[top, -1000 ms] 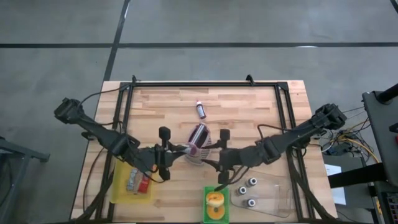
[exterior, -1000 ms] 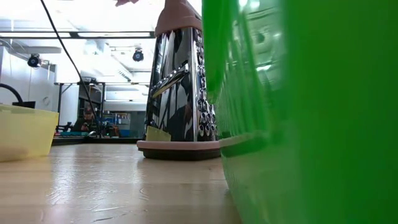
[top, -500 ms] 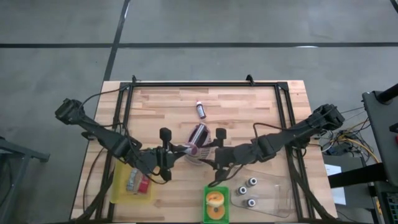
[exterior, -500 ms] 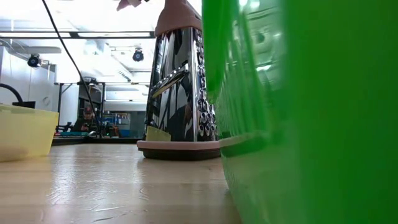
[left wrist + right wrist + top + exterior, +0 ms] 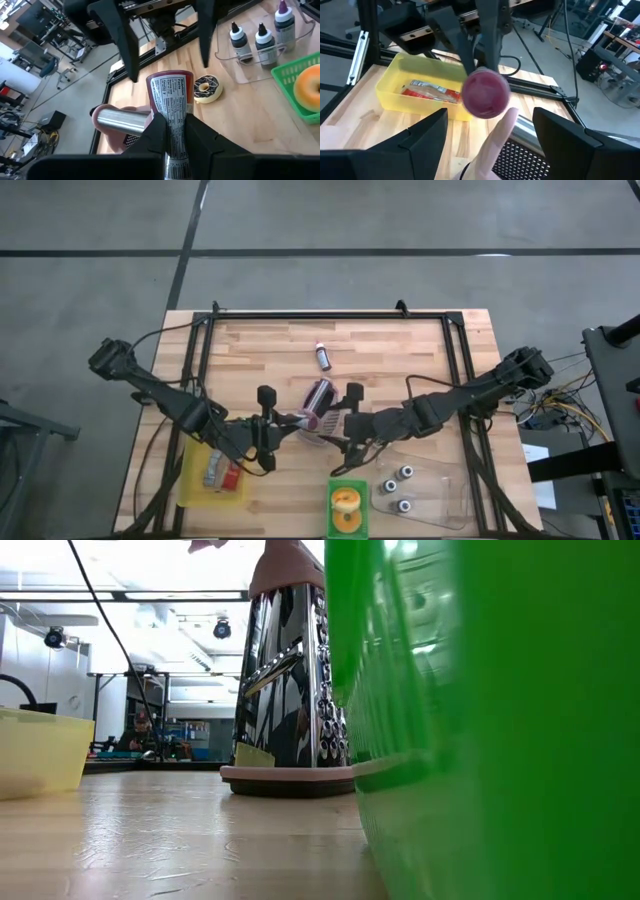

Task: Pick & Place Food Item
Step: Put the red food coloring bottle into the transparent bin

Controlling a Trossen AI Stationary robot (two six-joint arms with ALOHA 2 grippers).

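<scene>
At table centre you've got the box grater (image 5: 318, 415) standing upright, with the left gripper (image 5: 285, 420) clamped on a maroon labelled tube (image 5: 171, 102) right over its handle. Your right gripper (image 5: 348, 415) sits at the grater's 3 o'clock, jaws wide apart, holding nothing. The donut (image 5: 346, 501) lies in the green basket (image 5: 348, 526) at 6 o'clock.

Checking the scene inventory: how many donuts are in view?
2. An orange-glazed donut lies in the green basket; a chocolate donut lies on the table beside the grater. Others may be hidden.
</scene>
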